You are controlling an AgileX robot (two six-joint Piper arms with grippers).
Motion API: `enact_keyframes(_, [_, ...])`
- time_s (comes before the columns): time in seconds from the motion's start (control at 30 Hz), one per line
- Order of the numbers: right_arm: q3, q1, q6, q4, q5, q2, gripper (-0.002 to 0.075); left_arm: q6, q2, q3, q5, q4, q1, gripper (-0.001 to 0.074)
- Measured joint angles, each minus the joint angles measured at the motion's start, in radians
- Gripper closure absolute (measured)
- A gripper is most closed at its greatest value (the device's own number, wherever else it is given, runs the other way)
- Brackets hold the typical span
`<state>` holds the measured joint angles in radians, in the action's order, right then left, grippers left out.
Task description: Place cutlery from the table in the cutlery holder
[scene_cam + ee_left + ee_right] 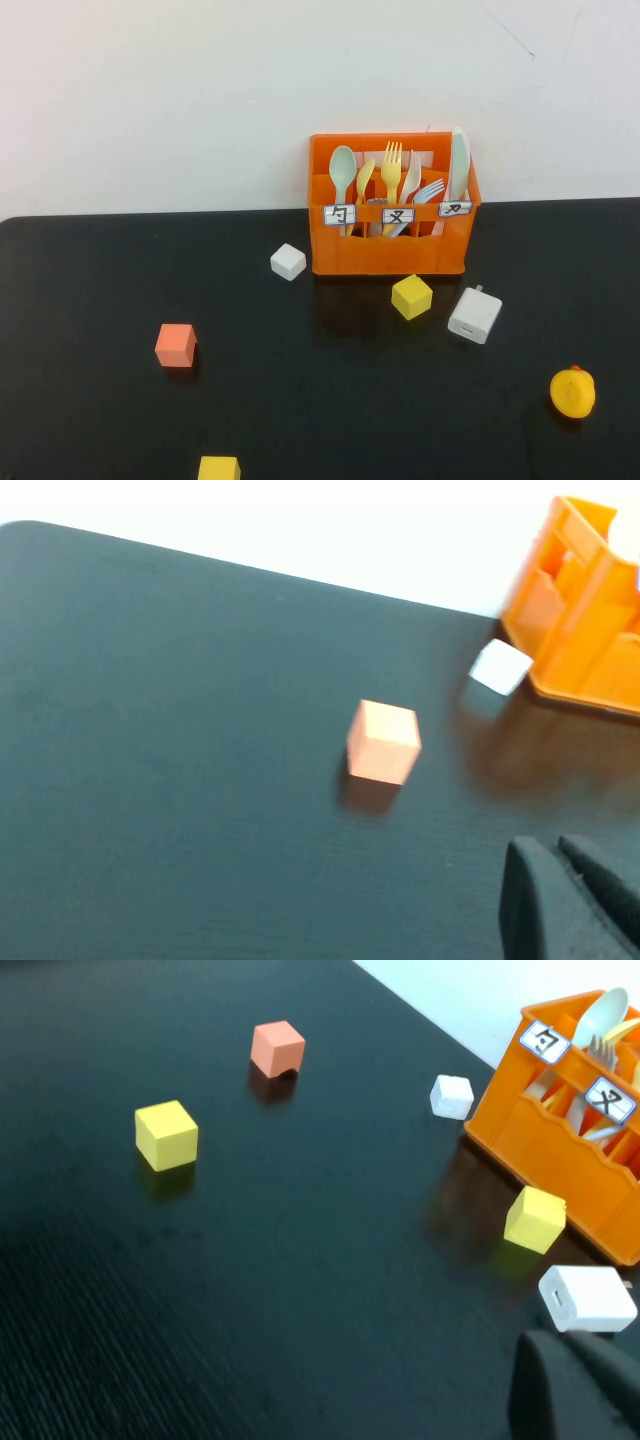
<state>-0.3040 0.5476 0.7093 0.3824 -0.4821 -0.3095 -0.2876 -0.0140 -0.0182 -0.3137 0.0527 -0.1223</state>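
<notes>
The orange cutlery holder (390, 255) stands at the back of the black table (100, 290). The yellow fork (392, 160) stands upright in its middle compartment. The mint-green knife (459, 165) stands in its right compartment. No cutlery lies on the table. Neither arm shows in the high view. My left gripper (550, 850) is shut and empty above the table, near a salmon cube (383, 742), with the holder (585, 630) beyond. My right gripper (560, 1345) is shut and empty, just short of a white charger (587, 1298), with the holder (560, 1150) beyond.
A pale green spoon (343, 165) and a white fork (428, 190) also stand in the holder. On the table lie a white cube (288, 261), a yellow cube (411, 296), the charger (475, 315), the salmon cube (176, 345), another yellow cube (218, 469) and a yellow duck (573, 393).
</notes>
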Motion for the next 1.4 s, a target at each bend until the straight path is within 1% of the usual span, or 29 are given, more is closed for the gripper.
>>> enact_keyframes(0.13, [0.000,0.000,0.000,0.000,-0.002,0.000,0.0728,0.012,0.000,0.000,0.000,0.010,0.043,0.0736])
enact_keyframes(0.2, [0.000,0.000,0.000,0.000,-0.002,0.000,0.0728,0.019,0.000,0.000,0.000,0.014,0.051,0.0736])
enact_keyframes(1.2, [0.000,0.000,0.000,0.000,-0.004,0.004,0.0728,0.030,0.000,0.000,-0.001,0.020,0.051,0.0736])
enact_keyframes(1.3, [0.002,-0.050,0.028,0.000,-0.006,0.043,0.0728,0.030,0.000,0.000,-0.001,0.020,0.051,0.0736])
enact_keyframes(1.4, [0.026,-0.141,0.052,0.000,-0.003,0.097,0.0728,0.030,0.000,0.000,-0.001,0.020,0.051,0.0736])
